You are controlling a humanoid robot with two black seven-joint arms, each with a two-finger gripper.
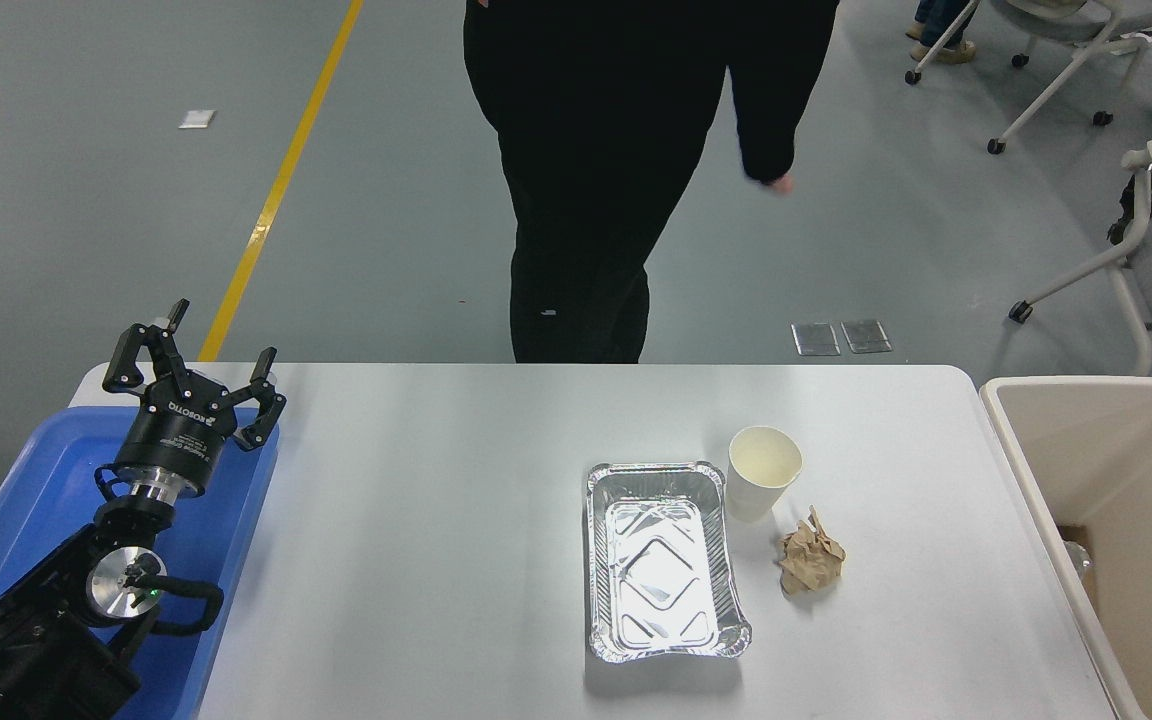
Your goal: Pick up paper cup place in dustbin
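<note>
The paper cup (762,472) stands upright on the white table (436,520), right of centre, its cream inside showing. It sits just right of a foil tray's far corner. The beige dustbin (1036,500) stands off the table's right edge, open at the top. My left gripper (198,352) is open and empty, parked at the lower left over a blue tray. My right arm and gripper are out of view.
A rectangular foil tray (663,560) lies beside the cup. A crumpled brown paper ball (811,560) lies just near of the cup. The blue tray (26,500) sits at the table's left edge. A person in black (596,150) stands at the far side.
</note>
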